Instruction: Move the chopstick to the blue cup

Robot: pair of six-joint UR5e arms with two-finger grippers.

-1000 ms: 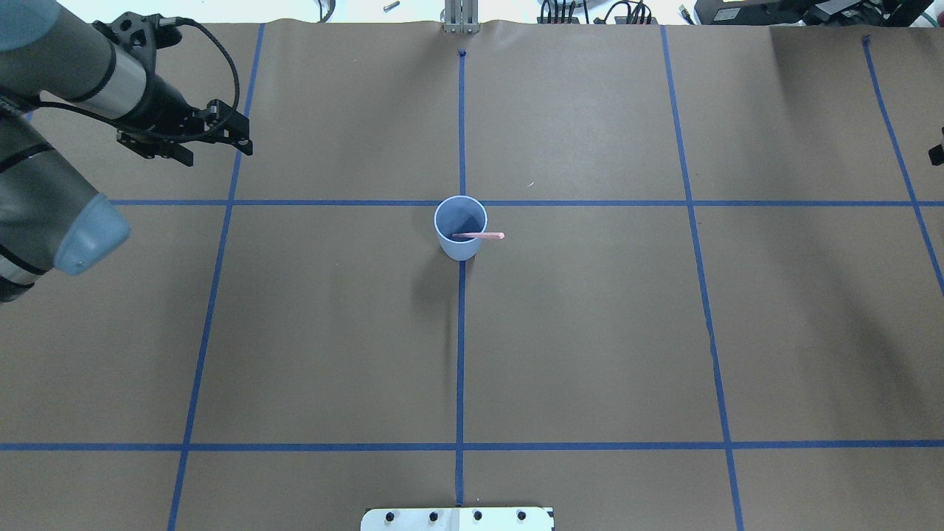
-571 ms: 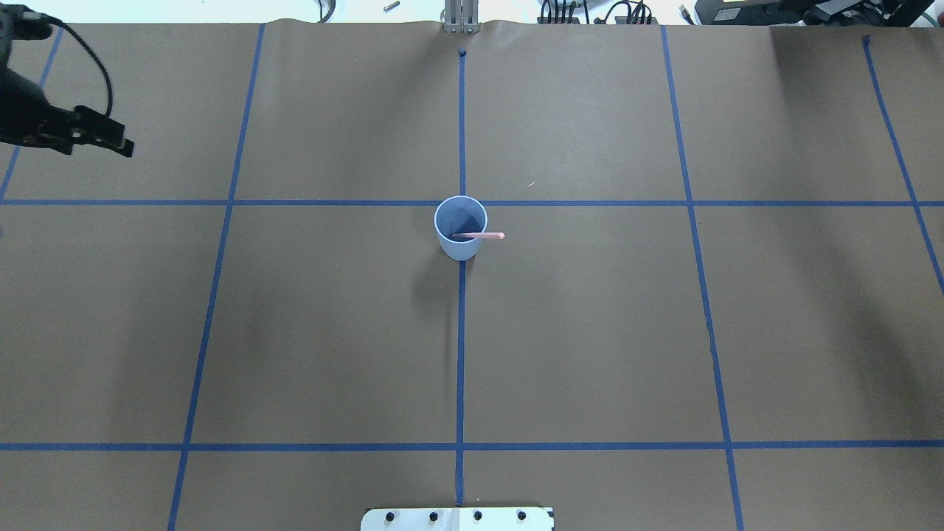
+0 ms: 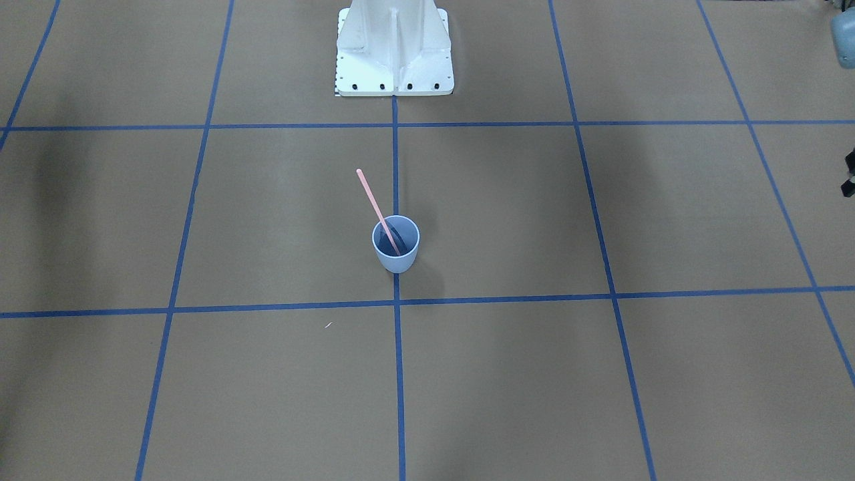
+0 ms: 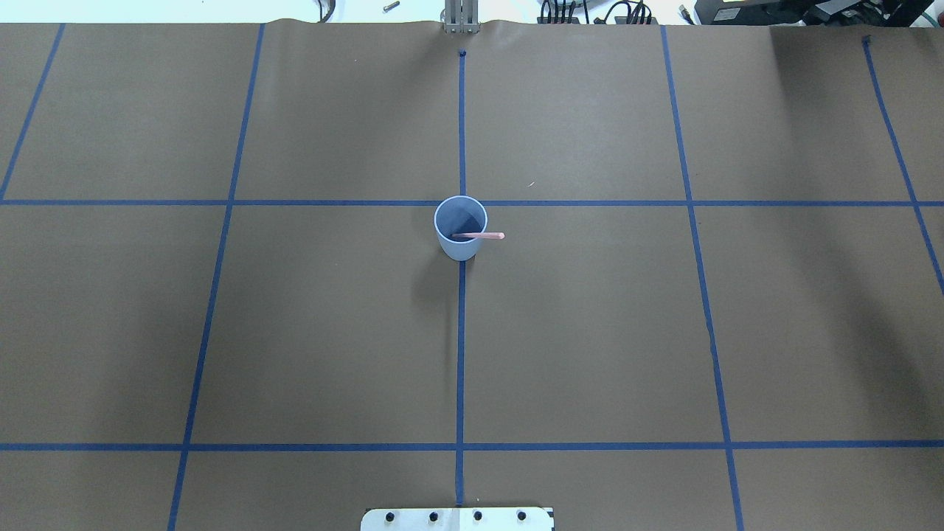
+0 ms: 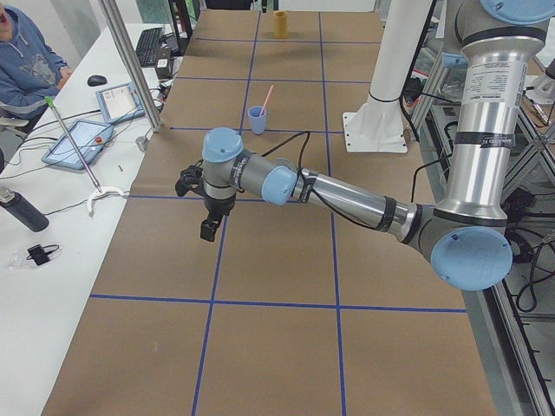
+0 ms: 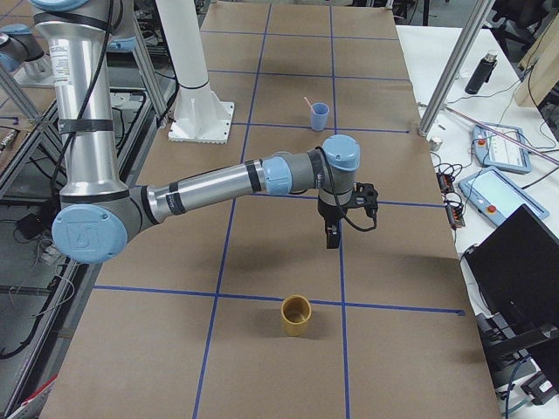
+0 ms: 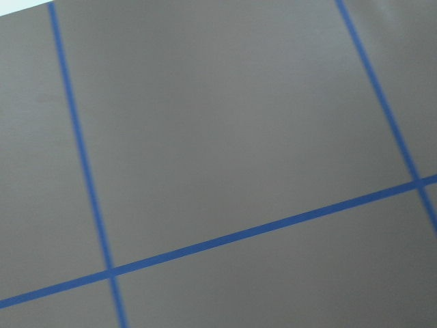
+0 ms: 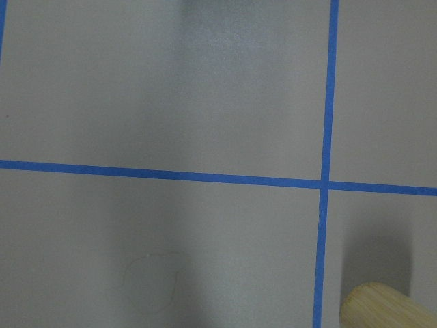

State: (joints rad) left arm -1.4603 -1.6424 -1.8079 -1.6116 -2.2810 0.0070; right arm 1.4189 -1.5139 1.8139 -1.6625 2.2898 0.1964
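One chopstick [image 3: 371, 197]: pink, slanted in the cup [image 3: 395, 262], lower end inside, upper end leaning over the rim.
Cup: blue, upright on the table [image 3: 534, 374], on a tape line [image 3: 399, 374].
Left claw [image 5: 208, 230]: mine, hanging over bare table, well apart from the cup; clenched or released, I cannot tell.
Right claw [image 6: 331, 237]: pointing down near a tan cup [image 6: 295, 316]; its state I cannot tell.
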